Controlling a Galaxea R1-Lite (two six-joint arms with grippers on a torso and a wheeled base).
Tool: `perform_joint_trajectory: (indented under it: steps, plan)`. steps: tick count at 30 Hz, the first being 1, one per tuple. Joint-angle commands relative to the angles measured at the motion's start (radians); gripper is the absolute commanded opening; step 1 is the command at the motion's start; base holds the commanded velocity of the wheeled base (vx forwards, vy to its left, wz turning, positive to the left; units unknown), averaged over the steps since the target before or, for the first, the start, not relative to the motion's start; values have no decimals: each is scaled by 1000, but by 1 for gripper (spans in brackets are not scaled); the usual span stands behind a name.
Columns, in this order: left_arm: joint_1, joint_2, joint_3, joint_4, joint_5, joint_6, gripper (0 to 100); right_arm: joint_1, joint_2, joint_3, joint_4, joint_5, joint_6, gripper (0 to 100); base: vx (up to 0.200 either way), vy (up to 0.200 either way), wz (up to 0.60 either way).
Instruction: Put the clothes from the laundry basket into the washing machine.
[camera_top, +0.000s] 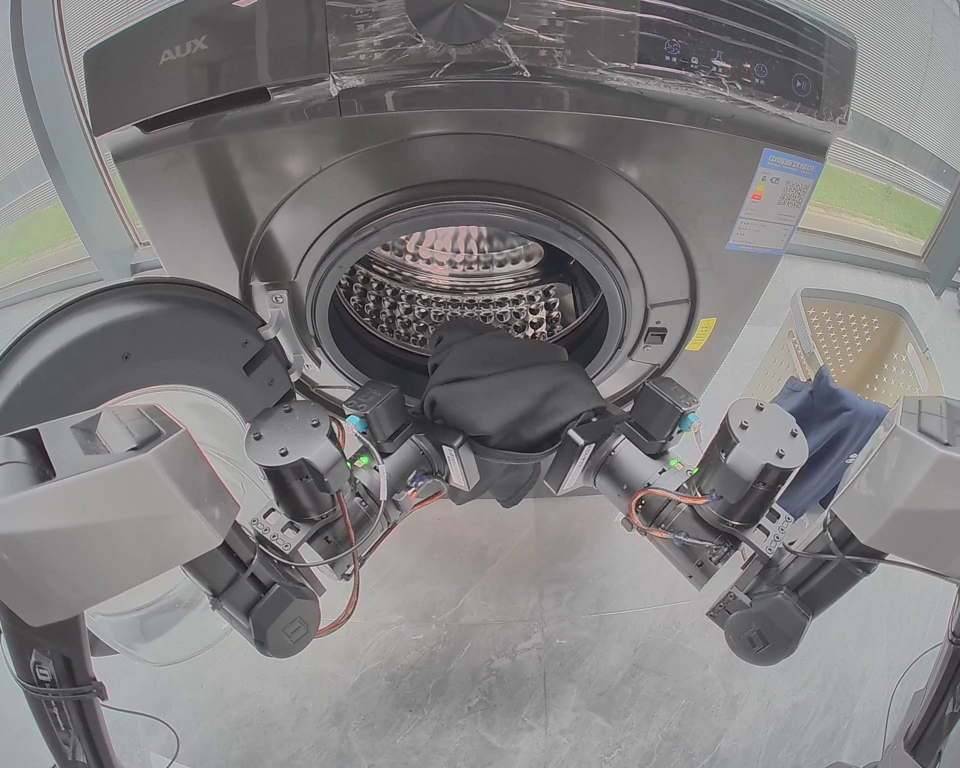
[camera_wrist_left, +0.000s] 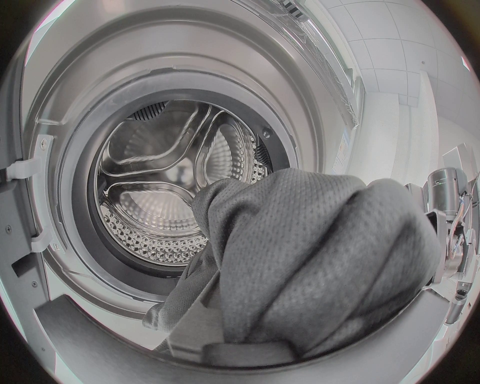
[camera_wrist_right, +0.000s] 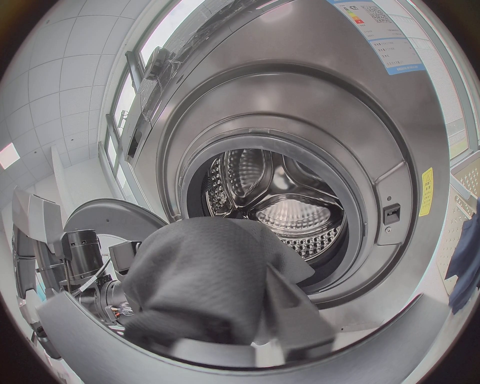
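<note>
A black garment lies bunched on the lower lip of the washing machine's open drum, its top edge just inside the opening. My left gripper is shut on its left lower edge and my right gripper is opening at its right lower edge. The cloth drapes over the left fingers in the left wrist view. In the right wrist view the same cloth hides most of the right gripper, with one of the fingers showing. The laundry basket stands on the right with a dark blue garment hanging over its near rim.
The round machine door is swung open to the left, beside my left arm. The shiny drum holds no clothes that I can see. Grey tiled floor lies below the arms.
</note>
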Motion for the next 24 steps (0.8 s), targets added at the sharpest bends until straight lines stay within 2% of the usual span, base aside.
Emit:
perform_joint_trajectory:
  steps: [1,2,3,4,7,9,12,15,21,24]
  plan:
    - [-5,-70,68,1,27,-7,0,-9,-21,76,1,12,-9,100,0,0,0]
    - [-5,-70,68,1,27,-7,0,-9,-21,76,1,12,-9,100,0,0,0]
    - [-5,-116,137,1,38,-24,0,0,-41,171,0,30,-19,100,0,0,0]
    - [-5,-143,175,1,38,-28,0,6,-54,224,0,50,-26,100,0,0,0]
    - [4,-219,277,1,38,-42,0,32,-90,362,0,110,-69,100,0,0,0]
    - [7,-271,344,1,34,-48,0,49,-114,426,0,125,-78,100,0,0,0]
    - [6,-335,416,1,30,-56,0,54,-126,463,0,127,-80,100,0,0,0]
    - [3,-370,461,1,20,-76,0,55,-146,480,0,150,-86,100,0,0,0]
    - [-2,-337,467,1,21,-67,0,32,-144,480,0,155,-83,100,0,0,0]
    - [-3,-334,470,1,21,-65,0,-7,-141,477,0,152,-81,100,0,0,0]
